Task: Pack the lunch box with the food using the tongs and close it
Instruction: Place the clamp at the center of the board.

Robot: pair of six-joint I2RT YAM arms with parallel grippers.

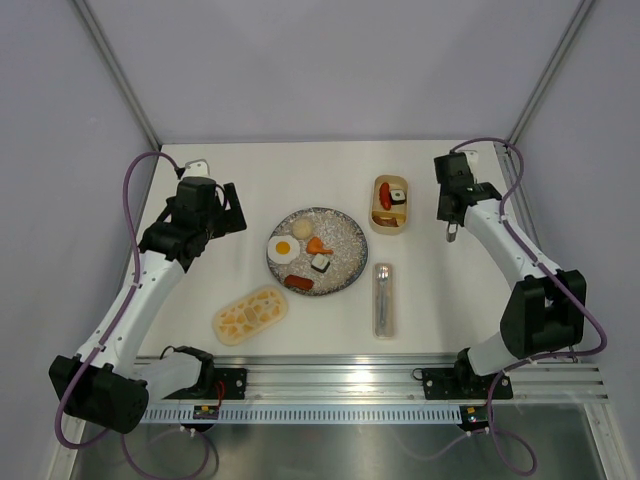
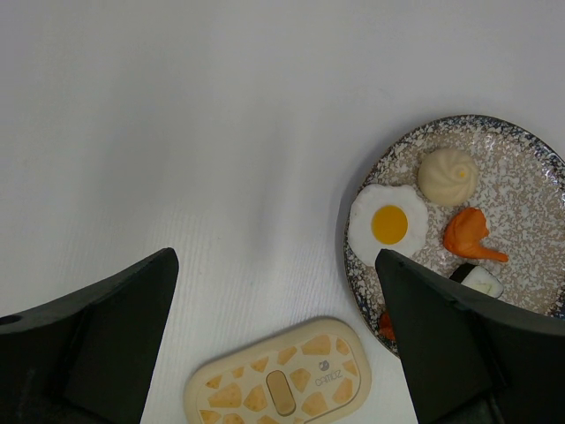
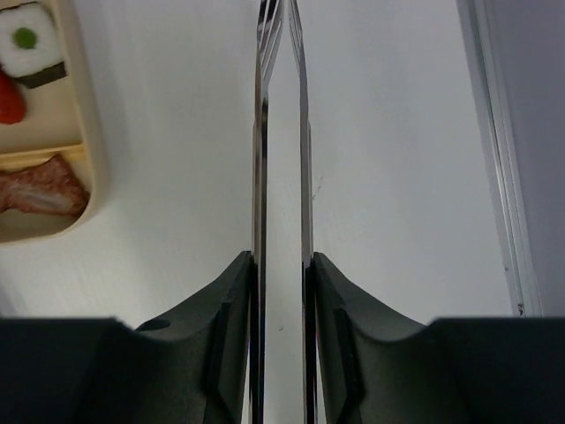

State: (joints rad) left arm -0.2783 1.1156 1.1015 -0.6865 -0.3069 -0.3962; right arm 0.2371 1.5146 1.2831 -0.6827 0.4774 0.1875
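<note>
The cream lunch box [image 1: 389, 219] stands open at the back right, holding a sushi roll [image 3: 31, 44], a red piece [image 3: 8, 102] and a red-brown piece [image 3: 40, 190]. Just right of it my right gripper [image 1: 452, 216] [image 3: 282, 265] is shut on the silver tongs [image 3: 259, 159], whose two slim arms run between its fingers with a narrow gap. The speckled plate [image 1: 345, 235] carries a fried egg [image 2: 388, 225], a pale bun [image 2: 448, 175], an orange piece [image 2: 468, 234], a sushi roll [image 2: 481, 281] and a sausage [image 1: 298, 283]. My left gripper [image 1: 230, 212] [image 2: 275, 256] hovers open left of the plate, behind the yellow-patterned lid [image 2: 278, 380].
A long clear cutlery case [image 1: 384, 299] lies in front of the lunch box, right of the plate. The lid [image 1: 250, 314] lies flat near the front left. Grey walls and frame posts enclose the white table on three sides.
</note>
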